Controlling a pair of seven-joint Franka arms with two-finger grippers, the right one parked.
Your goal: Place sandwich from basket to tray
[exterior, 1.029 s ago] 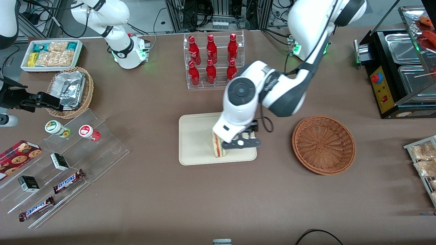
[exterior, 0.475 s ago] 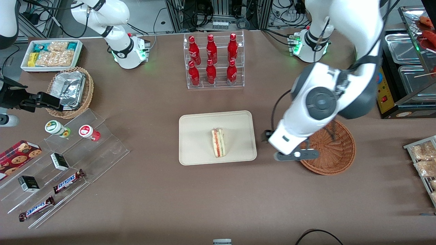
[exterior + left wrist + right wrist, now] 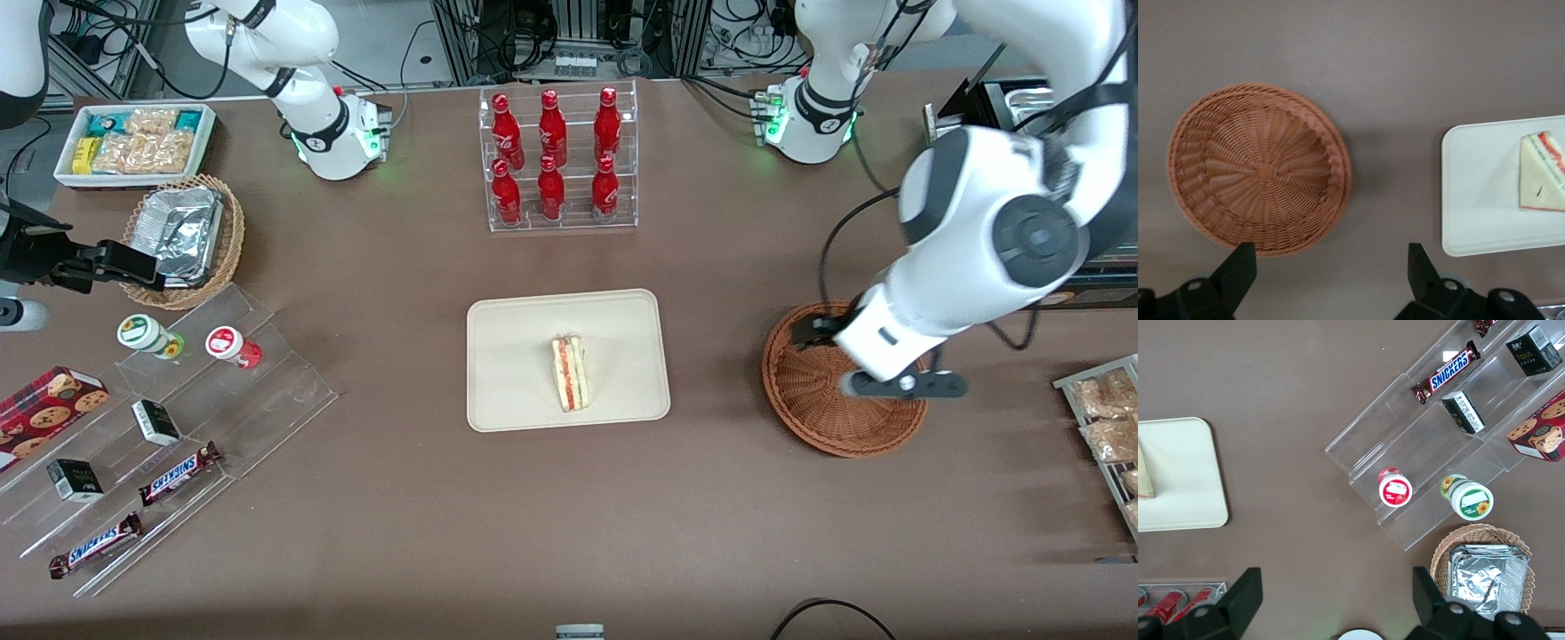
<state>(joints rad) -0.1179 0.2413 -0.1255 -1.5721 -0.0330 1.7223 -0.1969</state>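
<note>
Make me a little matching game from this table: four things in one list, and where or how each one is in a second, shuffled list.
Things:
1. sandwich
2. basket
3. gripper
4. red bottles

States:
A. standing in a clear rack
B. open, above the basket
C. lying on the tray
D. nothing in it

Pairs: 1-C, 2-D, 3-B, 4-A

Hanging with fingers spread above the basket: the gripper. Bare tabletop between basket and tray. On the tray, only the sandwich; the bottle rack well apart.
</note>
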